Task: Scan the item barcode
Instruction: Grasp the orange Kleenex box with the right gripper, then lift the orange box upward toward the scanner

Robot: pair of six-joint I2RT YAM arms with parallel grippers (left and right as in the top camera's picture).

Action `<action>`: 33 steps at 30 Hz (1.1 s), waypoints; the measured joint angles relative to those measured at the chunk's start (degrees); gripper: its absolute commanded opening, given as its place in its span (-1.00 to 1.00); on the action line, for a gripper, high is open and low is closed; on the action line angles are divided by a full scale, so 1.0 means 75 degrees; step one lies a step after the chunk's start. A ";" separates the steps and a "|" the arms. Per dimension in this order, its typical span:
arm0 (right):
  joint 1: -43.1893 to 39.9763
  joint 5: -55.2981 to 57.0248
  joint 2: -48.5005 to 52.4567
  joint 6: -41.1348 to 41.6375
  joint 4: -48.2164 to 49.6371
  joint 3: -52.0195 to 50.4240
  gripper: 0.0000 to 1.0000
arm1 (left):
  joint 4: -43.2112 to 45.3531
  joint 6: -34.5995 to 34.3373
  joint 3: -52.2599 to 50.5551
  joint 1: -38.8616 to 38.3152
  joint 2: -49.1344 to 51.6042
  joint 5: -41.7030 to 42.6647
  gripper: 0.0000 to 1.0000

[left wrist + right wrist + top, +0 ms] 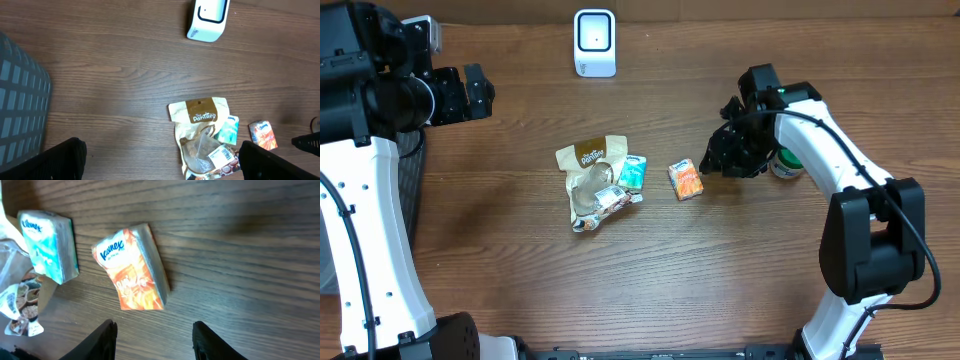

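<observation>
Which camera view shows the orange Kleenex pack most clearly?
The right wrist view: the orange Kleenex pack lies large there, its logo readable. The overhead view shows it small, near the teal pack. The left wrist view shows it small too, near the right edge of the picture.

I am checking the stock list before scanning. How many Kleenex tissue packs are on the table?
2. The teal pack lies beside the right edge of the snack bag. The orange pack lies alone further right, apart. Another could hide under the bag.
</observation>
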 measured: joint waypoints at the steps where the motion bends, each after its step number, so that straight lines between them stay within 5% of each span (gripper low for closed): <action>1: 0.0020 -0.0058 0.0000 -0.0020 0.0166 -0.0178 -0.08 | 0.0000 0.0000 0.0000 0.0000 0.0000 0.0000 0.99; 12: 0.0076 -0.0583 0.0000 -0.0044 0.1603 -0.1512 -0.10 | -0.0003 0.0000 0.0000 0.0000 0.0000 0.0000 0.99; 20: 0.0117 -0.1052 0.0466 0.0003 0.2206 -0.1597 -0.40 | 0.0000 0.0000 0.0000 0.0000 0.0000 0.0000 0.99; 25: 0.0117 -0.1306 0.0577 0.0020 0.2259 -0.1597 -0.92 | -0.0003 0.0000 0.0000 0.0000 0.0000 0.0000 0.99; 33: 0.0099 -0.1545 0.0595 -0.0035 0.1801 -0.1510 -0.92 | -0.0003 0.0000 0.0000 0.0000 0.0000 0.0000 0.99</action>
